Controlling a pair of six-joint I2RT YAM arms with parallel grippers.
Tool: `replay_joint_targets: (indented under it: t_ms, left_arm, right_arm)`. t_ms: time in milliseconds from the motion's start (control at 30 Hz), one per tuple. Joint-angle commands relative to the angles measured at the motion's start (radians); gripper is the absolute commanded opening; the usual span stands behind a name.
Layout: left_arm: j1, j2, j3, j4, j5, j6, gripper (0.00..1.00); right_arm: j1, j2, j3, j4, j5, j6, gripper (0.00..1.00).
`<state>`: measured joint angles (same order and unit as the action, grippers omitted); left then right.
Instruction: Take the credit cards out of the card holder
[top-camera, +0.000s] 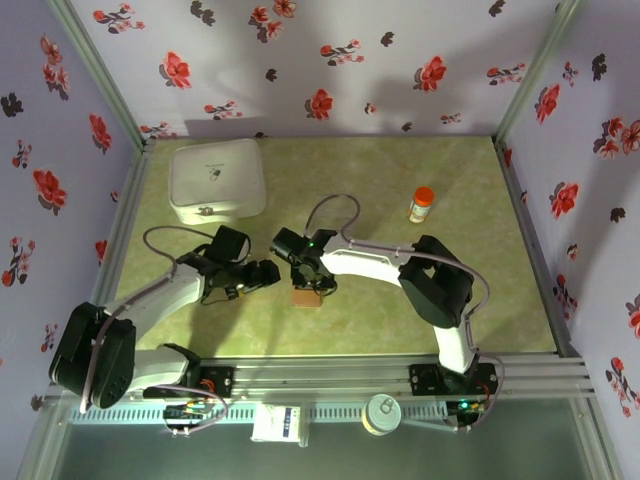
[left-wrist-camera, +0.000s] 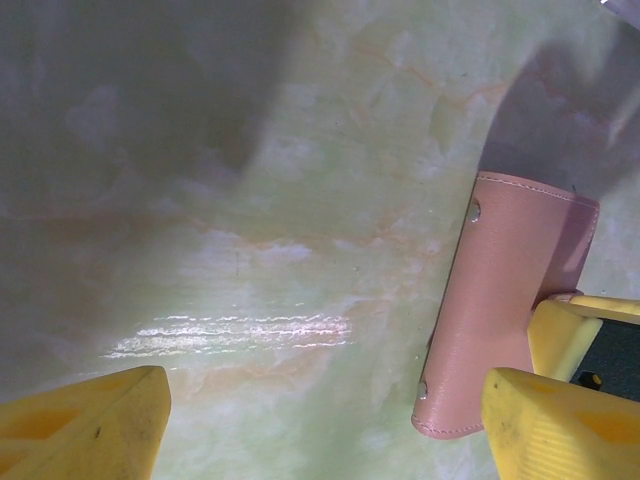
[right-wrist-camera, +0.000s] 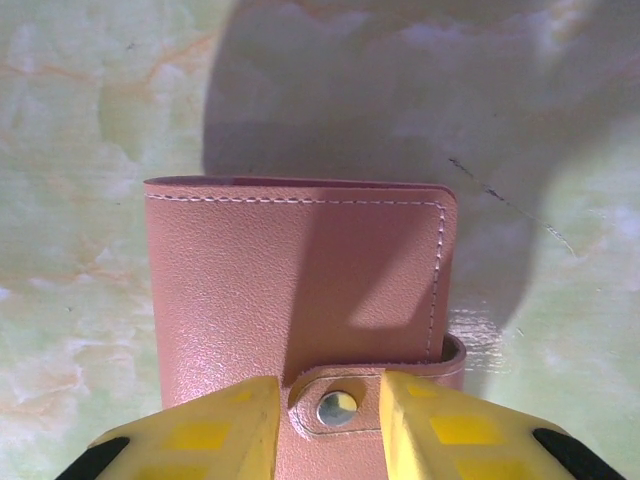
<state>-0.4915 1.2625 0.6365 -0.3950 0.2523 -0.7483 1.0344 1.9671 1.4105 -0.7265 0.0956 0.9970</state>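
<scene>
The card holder (top-camera: 307, 297) is a small pink leather wallet lying closed and flat on the green table between the two arms. Its strap with a metal snap (right-wrist-camera: 337, 407) is fastened over the front. The credit cards are hidden inside it. My right gripper (right-wrist-camera: 330, 402) points down onto the holder (right-wrist-camera: 300, 280), its yellow fingers narrowly apart, one on each side of the snap tab. My left gripper (left-wrist-camera: 325, 400) hovers low over bare table just left of the holder (left-wrist-camera: 510, 290), jaws wide with nothing between them. A right finger (left-wrist-camera: 560, 335) is over the holder's front.
A white square box (top-camera: 217, 180) stands at the back left. A small bottle with an orange cap (top-camera: 422, 205) stands at the back right. Floral walls close in three sides. A metal rail (top-camera: 330, 375) with the arm bases runs along the near edge.
</scene>
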Motion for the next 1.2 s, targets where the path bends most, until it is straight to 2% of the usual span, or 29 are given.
replay_joint_targets:
  t_ms: [0, 300, 467, 733, 967, 1167]
  left_arm:
    - [0.009, 0.019, 0.001, 0.013, 0.024, 0.035, 0.82]
    - [0.016, 0.032, 0.016, 0.007, 0.033, 0.052, 0.82]
    - [0.016, 0.048, 0.021, 0.029, 0.054, 0.039, 0.82]
    - [0.014, 0.072, 0.032, 0.065, 0.093, 0.008, 0.82]
    - [0.005, 0.079, 0.048, 0.096, 0.108, -0.043, 0.82]
    - [0.004, 0.083, 0.043, 0.109, 0.105, -0.076, 0.82]
  right_arm:
    - [0.007, 0.040, 0.031, -0.038, -0.017, 0.019, 0.33]
    - [0.007, 0.058, 0.018, -0.025, -0.028, 0.018, 0.25]
    - [0.007, 0.040, -0.003, -0.008, -0.028, 0.019, 0.17]
    - [0.007, -0.004, -0.039, 0.019, -0.028, 0.003, 0.14]
    - [0.006, -0.061, -0.019, -0.037, 0.041, -0.036, 0.24]
    - [0.006, -0.109, -0.050, -0.078, 0.082, -0.040, 0.26]
